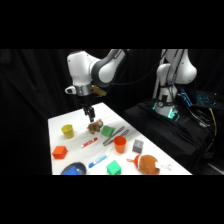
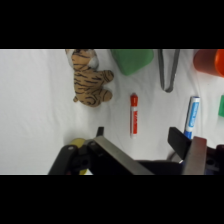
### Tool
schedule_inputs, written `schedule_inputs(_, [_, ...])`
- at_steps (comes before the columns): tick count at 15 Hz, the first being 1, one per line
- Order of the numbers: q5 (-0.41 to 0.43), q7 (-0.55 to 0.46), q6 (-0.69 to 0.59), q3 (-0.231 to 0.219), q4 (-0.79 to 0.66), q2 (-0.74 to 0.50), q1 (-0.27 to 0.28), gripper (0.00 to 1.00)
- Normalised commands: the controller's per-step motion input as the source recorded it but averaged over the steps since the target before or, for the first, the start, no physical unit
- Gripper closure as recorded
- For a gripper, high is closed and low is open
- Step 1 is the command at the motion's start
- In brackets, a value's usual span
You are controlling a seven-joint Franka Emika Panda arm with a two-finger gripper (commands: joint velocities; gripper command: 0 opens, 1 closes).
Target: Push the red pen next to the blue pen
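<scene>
Nearest the side camera: blue bowl (image 1: 74, 170), at the table's (image 1: 60, 122) front edge, partly cut off.

Left to right across the table, side view:
- Red-orange block (image 1: 59, 152), front left.
- Yellow cup (image 1: 68, 131), behind the block.
- Red pen (image 1: 89, 143), lying flat and slanted, middle of the table.
- Toy tiger (image 1: 94, 126), just behind the red pen, under the arm.
- Blue pen (image 1: 98, 161), lying flat nearer the front, apart from the red pen, roughly parallel to it.
- Green block (image 1: 107, 132) and a second green block (image 1: 113, 168).
- Metal tongs (image 1: 115, 135), beside the orange cup (image 1: 119, 144).
- Grey block (image 1: 137, 146); stuffed toy (image 1: 148, 164), far right front.

Gripper (image 1: 91, 117): hung above the toy tiger, clear of the table. In the wrist view its fingers (image 2: 187, 147) stood apart, with nothing between them.

Wrist view: red pen (image 2: 133, 114) and blue pen (image 2: 191, 117) lay side by side with bare table between them, neither touched.

Step in hand, as judged: approach; the push had not begun. To do it well, the fingers would best come down on the red pen's far side from the blue pen, low to the table, meeting the pen near its middle so it slides sideways rather than pivots. The toy tiger sat close to that side, so the descent called for care. Pens roll; a slow push, stopped short of the blue pen, seemed wise.
</scene>
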Motion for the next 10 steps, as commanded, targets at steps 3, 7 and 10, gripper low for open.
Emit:
schedule_inputs(3, [0.059,-0.21,0.03,0.050,0.31,0.17,-0.092,0.00])
schedule_inputs(7, [0.054,-0.20,0.09,0.056,0.36,0.32,-0.101,0.00])
schedule_inputs(10, [0.080,-0.26,0.16,0.086,0.37,0.47,-0.165,0.00])
